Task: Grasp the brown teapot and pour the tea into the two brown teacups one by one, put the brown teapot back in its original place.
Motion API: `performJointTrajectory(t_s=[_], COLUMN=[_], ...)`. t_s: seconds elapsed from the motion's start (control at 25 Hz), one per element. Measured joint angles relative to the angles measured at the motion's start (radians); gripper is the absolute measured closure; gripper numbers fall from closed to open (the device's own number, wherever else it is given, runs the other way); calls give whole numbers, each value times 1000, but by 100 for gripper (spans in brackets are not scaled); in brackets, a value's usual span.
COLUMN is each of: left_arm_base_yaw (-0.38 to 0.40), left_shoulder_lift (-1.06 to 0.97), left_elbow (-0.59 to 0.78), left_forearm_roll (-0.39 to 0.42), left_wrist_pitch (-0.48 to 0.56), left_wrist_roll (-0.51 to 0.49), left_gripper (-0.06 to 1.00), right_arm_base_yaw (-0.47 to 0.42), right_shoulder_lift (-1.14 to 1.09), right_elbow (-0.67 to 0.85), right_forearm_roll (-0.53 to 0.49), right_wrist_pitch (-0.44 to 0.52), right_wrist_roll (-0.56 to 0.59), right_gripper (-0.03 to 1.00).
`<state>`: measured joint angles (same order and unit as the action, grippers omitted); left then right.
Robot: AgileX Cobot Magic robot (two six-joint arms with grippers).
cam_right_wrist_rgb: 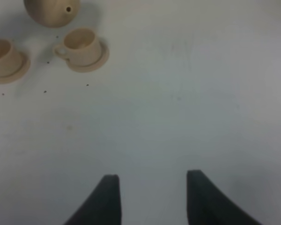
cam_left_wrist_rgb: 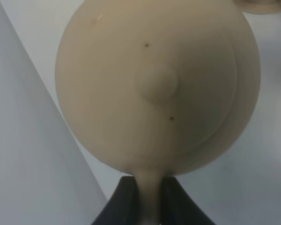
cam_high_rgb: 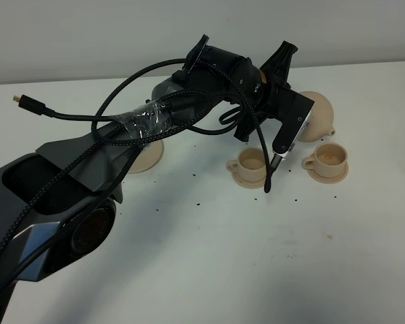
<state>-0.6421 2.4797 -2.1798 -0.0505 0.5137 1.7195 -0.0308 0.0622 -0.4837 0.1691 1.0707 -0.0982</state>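
Observation:
My left gripper (cam_high_rgb: 304, 125) is shut on the loop handle of the brown teapot (cam_high_rgb: 318, 113) and holds it just behind the right teacup (cam_high_rgb: 326, 160), with the short spout (cam_high_rgb: 331, 132) pointing down towards that cup. In the left wrist view the teapot (cam_left_wrist_rgb: 154, 84) fills the frame, lid knob facing the camera and handle between the fingers (cam_left_wrist_rgb: 124, 201). The left teacup (cam_high_rgb: 251, 164) stands on its saucer beside the right one. The wide saucer plate (cam_high_rgb: 147, 156) lies bare, half hidden under the left arm. My right gripper (cam_right_wrist_rgb: 152, 199) is open and empty over bare table; the teapot (cam_right_wrist_rgb: 51, 11) and both cups (cam_right_wrist_rgb: 82, 44) lie far from it.
Small dark specks are scattered on the white table (cam_high_rgb: 223, 256) around the cups. A loose black cable with a plug (cam_high_rgb: 27, 102) runs along the left arm. The wall stands close behind the teapot.

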Motion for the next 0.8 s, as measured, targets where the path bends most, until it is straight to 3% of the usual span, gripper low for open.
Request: performJointTrajectory(t_s=[0.8], left_arm_base_yaw=[0], left_shoulder_lift=[0], left_elbow=[0], left_forearm_roll=[51], left_wrist_pitch=[-77], left_wrist_roll=[98], left_gripper=[82], right_arm_base_yaw=[0], right_shoulder_lift=[0], right_elbow=[0], right_forearm_roll=[0], right_wrist_pitch=[0], right_wrist_roll=[0], right_gripper=[63])
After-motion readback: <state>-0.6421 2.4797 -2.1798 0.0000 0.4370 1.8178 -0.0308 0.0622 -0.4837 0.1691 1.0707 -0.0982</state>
